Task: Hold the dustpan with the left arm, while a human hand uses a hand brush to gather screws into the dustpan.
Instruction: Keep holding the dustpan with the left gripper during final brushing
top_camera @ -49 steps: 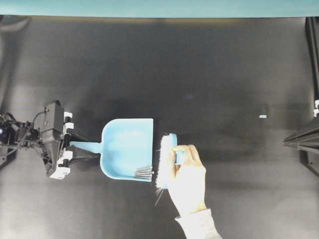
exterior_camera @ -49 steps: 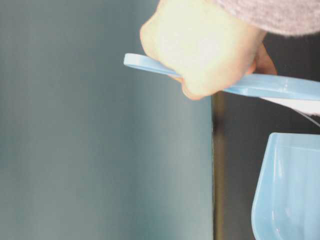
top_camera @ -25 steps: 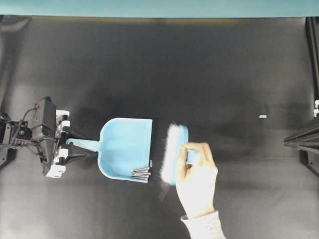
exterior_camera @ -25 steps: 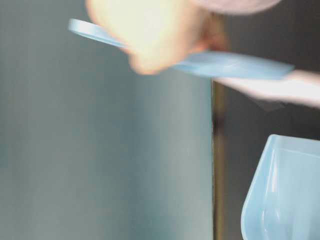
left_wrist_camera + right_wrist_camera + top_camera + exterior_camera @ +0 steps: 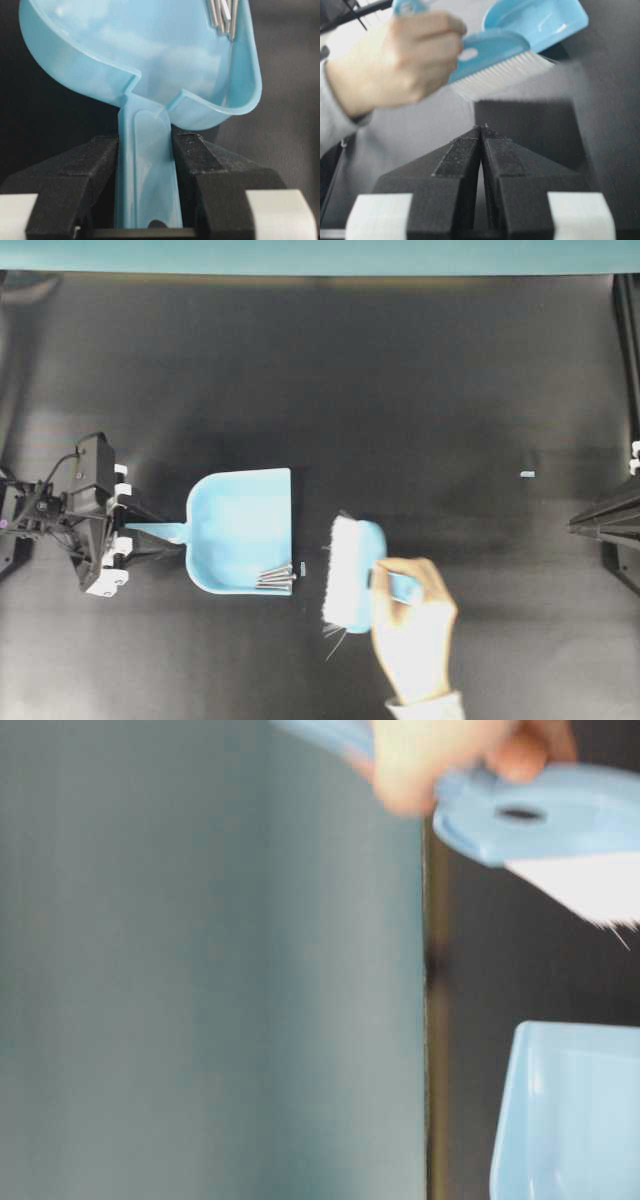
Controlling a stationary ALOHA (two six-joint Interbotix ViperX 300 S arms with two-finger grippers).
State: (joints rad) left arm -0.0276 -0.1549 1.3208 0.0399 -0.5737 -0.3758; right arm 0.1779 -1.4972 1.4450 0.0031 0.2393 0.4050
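Note:
The light blue dustpan (image 5: 238,525) lies on the black table, mouth to the right. My left gripper (image 5: 140,537) is shut on its handle (image 5: 147,165), one black finger pressed on each side. Several grey screws (image 5: 276,579) lie in the pan's lower right corner, also seen from the left wrist as screws (image 5: 223,15). A tiny pale stub (image 5: 302,567) sits just outside the mouth. The human hand (image 5: 415,625) holds the hand brush (image 5: 352,573) right of the pan, apart from it. Thin grey strands (image 5: 334,637) stick out below the bristles. My right gripper (image 5: 481,129) is shut on nothing, at the far right edge.
A small pale tape speck (image 5: 527,474) lies to the right of the middle. A teal strip (image 5: 320,255) runs along the far table edge. A black frame post (image 5: 628,340) stands at the right side. The right arm (image 5: 605,520) rests by that edge.
The left gripper and dustpan have slid a little left. The hand and brush have pulled back right and towards the near edge, away from the pan's mouth. The screws stayed in the pan.

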